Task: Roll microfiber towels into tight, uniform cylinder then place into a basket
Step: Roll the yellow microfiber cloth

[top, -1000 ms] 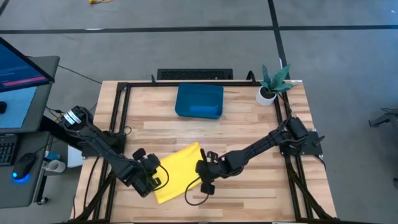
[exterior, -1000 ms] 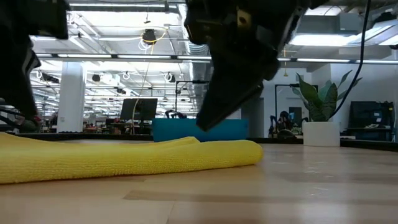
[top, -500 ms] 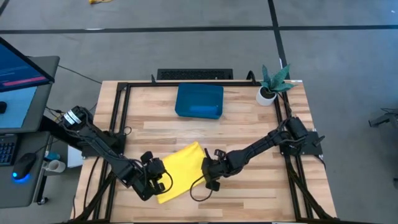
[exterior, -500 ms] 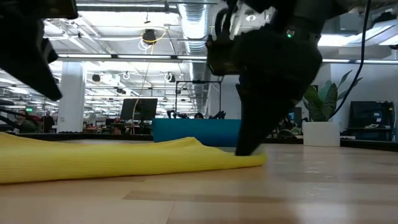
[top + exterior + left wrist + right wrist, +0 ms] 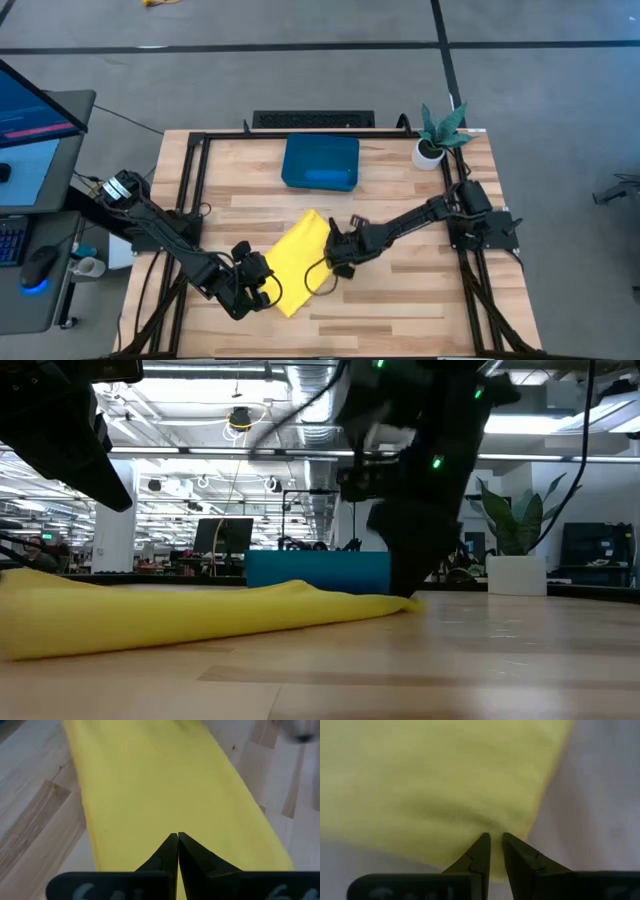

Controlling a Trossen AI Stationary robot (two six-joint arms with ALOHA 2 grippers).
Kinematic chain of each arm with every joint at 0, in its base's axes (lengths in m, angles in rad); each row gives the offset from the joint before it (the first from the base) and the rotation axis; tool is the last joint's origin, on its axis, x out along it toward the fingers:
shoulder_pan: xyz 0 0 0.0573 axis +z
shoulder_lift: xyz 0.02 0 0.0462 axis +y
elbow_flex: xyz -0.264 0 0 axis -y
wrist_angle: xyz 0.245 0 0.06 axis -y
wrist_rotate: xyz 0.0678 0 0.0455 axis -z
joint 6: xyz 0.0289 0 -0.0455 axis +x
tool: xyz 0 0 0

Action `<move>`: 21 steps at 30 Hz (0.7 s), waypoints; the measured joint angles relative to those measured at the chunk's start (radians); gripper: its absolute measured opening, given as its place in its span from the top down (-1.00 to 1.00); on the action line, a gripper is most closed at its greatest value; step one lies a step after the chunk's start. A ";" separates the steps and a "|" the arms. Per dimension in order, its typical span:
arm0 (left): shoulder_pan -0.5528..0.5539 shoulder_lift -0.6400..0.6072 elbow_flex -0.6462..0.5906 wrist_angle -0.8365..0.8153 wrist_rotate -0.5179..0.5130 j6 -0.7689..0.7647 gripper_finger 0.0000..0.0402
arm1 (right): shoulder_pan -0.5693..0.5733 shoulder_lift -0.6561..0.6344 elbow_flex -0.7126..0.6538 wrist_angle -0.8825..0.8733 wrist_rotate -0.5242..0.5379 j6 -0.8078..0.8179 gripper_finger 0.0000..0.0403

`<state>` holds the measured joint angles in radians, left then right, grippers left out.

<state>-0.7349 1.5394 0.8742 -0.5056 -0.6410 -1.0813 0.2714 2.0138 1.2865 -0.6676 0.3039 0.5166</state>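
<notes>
The yellow towel (image 5: 300,262) lies on the wooden table as a long, narrow, folded strip that runs from near to far. My right gripper (image 5: 332,260) is down at the strip's right side, shut on the cloth (image 5: 445,780). My left gripper (image 5: 178,837) is shut and hovers over the strip's near end (image 5: 285,300); in the low view that arm (image 5: 70,430) stands clear above the towel (image 5: 200,615). The blue basket (image 5: 292,160) sits at the far middle of the table. A lighter blue bundle (image 5: 325,178) lies inside it by its near wall. My right gripper pinches the towel's far right corner between its two fingertips, and the cloth puckers there. The fingers come steeply from above, slanting in from the table's right. I cannot tell how many layers they hold. The towel lies on the table, its far right corner held between the fingers.
A small white pot with a green plant (image 5: 432,140) stands at the far right corner. Black frame rails (image 5: 190,200) run along the table's left, right and far edges. Bare wood (image 5: 400,310) lies near right of the towel.
My right gripper has moved toward the far edge and down to the table, tipping steeper. The towel now shows as a narrower strip, and its far end has shifted toward the far edge. My left gripper has edged toward the right over the towel's near end.
</notes>
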 joint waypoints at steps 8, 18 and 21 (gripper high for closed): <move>0.000 0.000 0.000 -0.001 0.010 0.001 0.98 | -0.067 -0.005 -0.004 -0.058 0.127 0.005 0.63; 0.000 0.000 -0.001 -0.050 0.014 0.023 0.98 | 0.081 -0.057 0.022 0.144 0.138 0.034 0.63; 0.000 0.000 -0.001 -0.056 0.008 0.023 0.98 | 0.130 -0.047 0.023 0.305 0.070 -0.006 0.63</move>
<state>-0.7349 1.5398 0.8734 -0.5612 -0.6331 -1.0584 0.4017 1.9670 1.3090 -0.3631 0.3739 0.5104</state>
